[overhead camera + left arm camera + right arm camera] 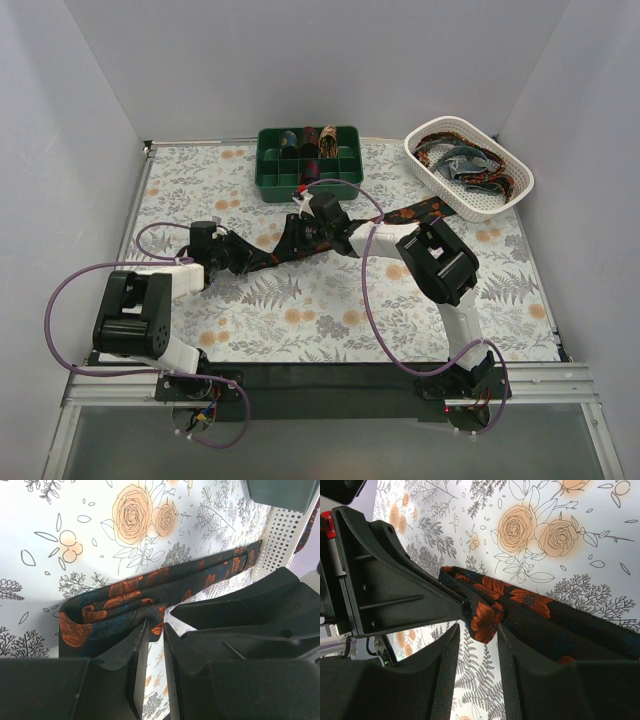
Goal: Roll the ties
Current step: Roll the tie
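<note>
A dark necktie with orange-red flowers (425, 211) lies flat across the middle of the floral tablecloth (330, 310), running from just beside the white basket (503, 200) leftward to the spot where the two arms meet; in the left wrist view its near end (85, 622) is folded back on itself into a flat double layer. The left gripper (262, 256) comes in from the left; its fingers (137, 650) are drawn almost together, with the folded edge of the necktie nipped between the tips (156, 627). The right gripper (296, 238) reaches in from the right and meets the same stretch of fabric; in its own view the two fingers (517, 665) are still closing, and a flowered fold of the necktie lies in the gap at their tips (481, 630), not yet pinched. The two grippers stand just beside each other, nearly touching. At the far edge a green compartment tray (268, 182) holds rolled ties (308, 140) in its back row; the basket holds a loose tangle of ties (465, 160). Purple cables (58, 300) loop from both arms.
</note>
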`<state>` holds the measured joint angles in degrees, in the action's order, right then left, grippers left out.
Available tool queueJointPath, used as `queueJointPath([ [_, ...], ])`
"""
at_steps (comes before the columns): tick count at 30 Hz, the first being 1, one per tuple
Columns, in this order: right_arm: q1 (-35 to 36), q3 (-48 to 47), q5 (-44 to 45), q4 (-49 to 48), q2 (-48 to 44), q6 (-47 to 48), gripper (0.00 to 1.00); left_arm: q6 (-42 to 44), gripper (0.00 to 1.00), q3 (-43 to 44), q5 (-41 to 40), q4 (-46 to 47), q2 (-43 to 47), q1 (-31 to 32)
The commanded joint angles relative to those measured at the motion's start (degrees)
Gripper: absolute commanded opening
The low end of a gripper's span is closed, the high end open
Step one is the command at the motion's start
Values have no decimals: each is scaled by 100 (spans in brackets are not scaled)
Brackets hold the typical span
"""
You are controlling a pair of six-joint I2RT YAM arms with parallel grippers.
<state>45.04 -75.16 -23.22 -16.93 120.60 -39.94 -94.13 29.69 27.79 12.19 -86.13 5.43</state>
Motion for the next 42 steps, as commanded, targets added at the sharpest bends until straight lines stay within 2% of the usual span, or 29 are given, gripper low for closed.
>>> queueJointPath([
  [1, 32, -87, -191, -223, 25, -57, 36, -9, 19, -51, -98, 117, -18, 37],
  [16, 67, -263, -341, -214, 359, -22, 26, 17, 18, -51, -116, 118, 8, 37],
  [22, 58, -403, -376, -206, 342, 92, 7, 52, 17, -60, -99, 118, 78, 37],
  [26, 32, -465, -341, -162, 289, 241, 1, 149, 18, 1, -151, -14, 306, 37],
  [28, 5, -509, -367, -74, 315, 294, 1, 315, 21, 141, -239, -163, 438, 37],
  [36, -83, -526, -437, 67, 456, 373, 1, 1062, 50, 643, -792, -1191, 983, 19],
  [42, -197, -561, -464, 216, 517, 540, 1, 1432, 56, 687, -1004, -1658, 1010, -86],
])
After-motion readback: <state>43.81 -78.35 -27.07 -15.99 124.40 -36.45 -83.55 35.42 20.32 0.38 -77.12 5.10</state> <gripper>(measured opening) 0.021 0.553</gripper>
